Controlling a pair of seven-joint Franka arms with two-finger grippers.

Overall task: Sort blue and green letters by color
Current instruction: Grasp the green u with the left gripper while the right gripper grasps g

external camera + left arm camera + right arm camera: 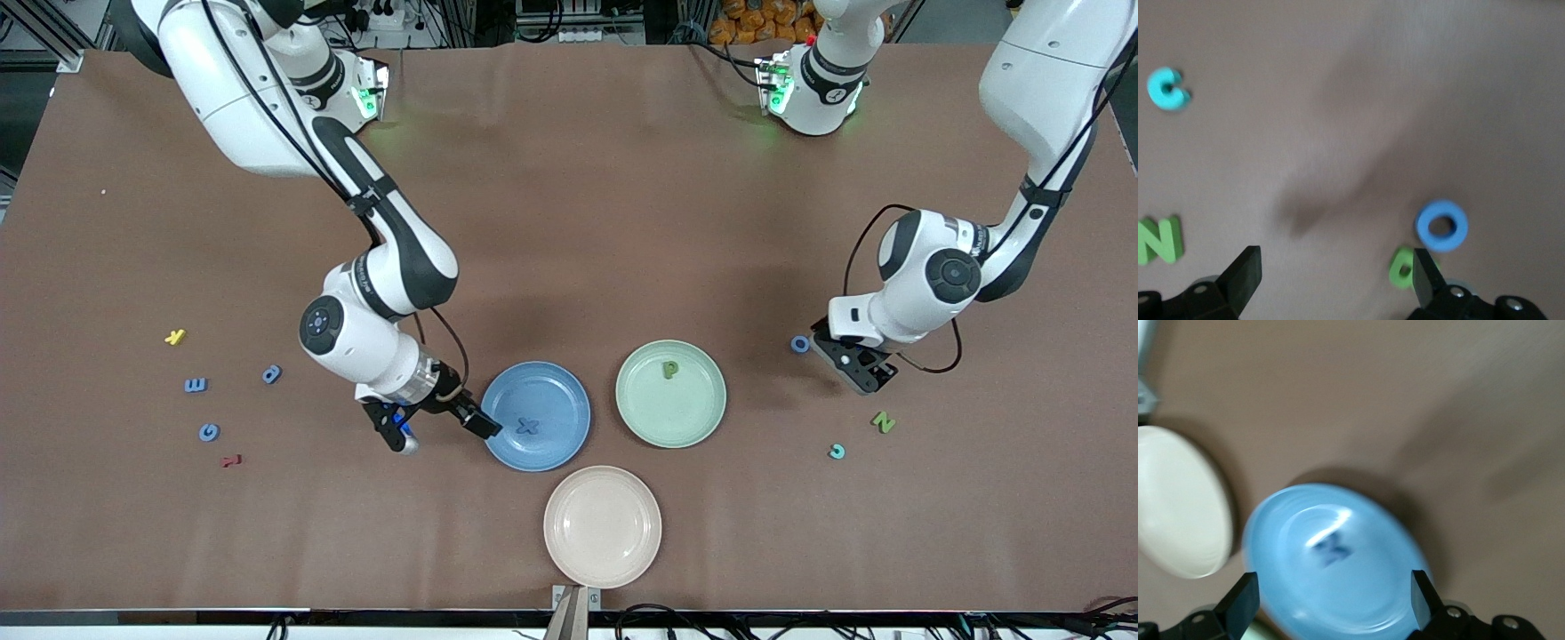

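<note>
Hovering wide open and empty beside the blue plate [536, 415], the right gripper [442, 428] has the blue X [528, 426] lying in that plate just beside it. The left gripper [861, 368], also open and empty, hangs near the blue O [800, 343], with the green N [883, 421] close by, likely lining up a pick.

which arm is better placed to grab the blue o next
Left. The left gripper hangs open right beside the blue O; the right gripper is by the blue plate.
</note>
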